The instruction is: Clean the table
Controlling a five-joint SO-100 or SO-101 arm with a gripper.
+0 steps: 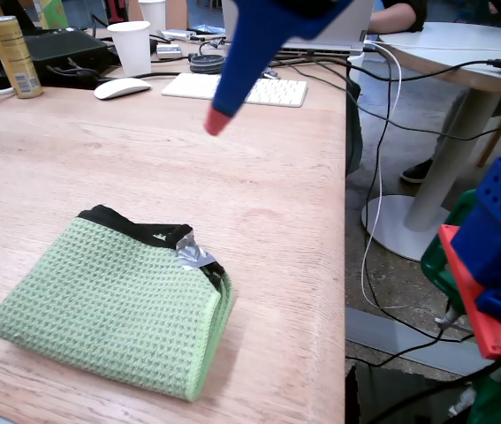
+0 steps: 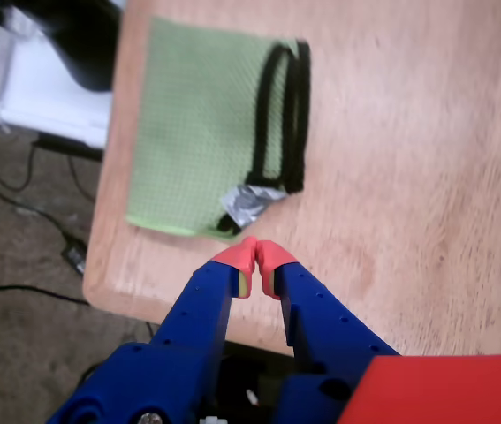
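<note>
Fixed view. The table (image 1: 259,194), a light-brown wood-grain desk top, fills most of the frame, its straight edge running down the right side. A folded green cloth (image 1: 113,300) with a waffle weave lies flat on the table's near part; a black hem runs along the cloth's far edge and a patch of grey tape (image 1: 195,254) sits at its far right corner. Above the table, beyond the cloth and clear of it, hangs the blue gripper (image 1: 217,122) with its red tip pointing down; from this side the fingers appear as one closed point. Farther from the cloth, along the table's back edge, stand a white keyboard (image 1: 237,89), a white mouse (image 1: 122,87), a white paper cup (image 1: 131,48) and a yellow can (image 1: 13,56). A white round pedestal table (image 1: 453,53) stands apart from the desk, to the right, with cables hanging between them.

Wrist view. The gripper (image 2: 257,258) enters from the bottom edge. Its two red fingertips (image 2: 243,256) are pressed together, with nothing between them. The cloth (image 2: 201,132) lies on the table (image 2: 409,159) just beyond the fingertips, its grey tape (image 2: 250,203) the nearest part to them, close but not touching. The cloth sits by the table's left edge; floor and cables show beyond that edge.
</note>
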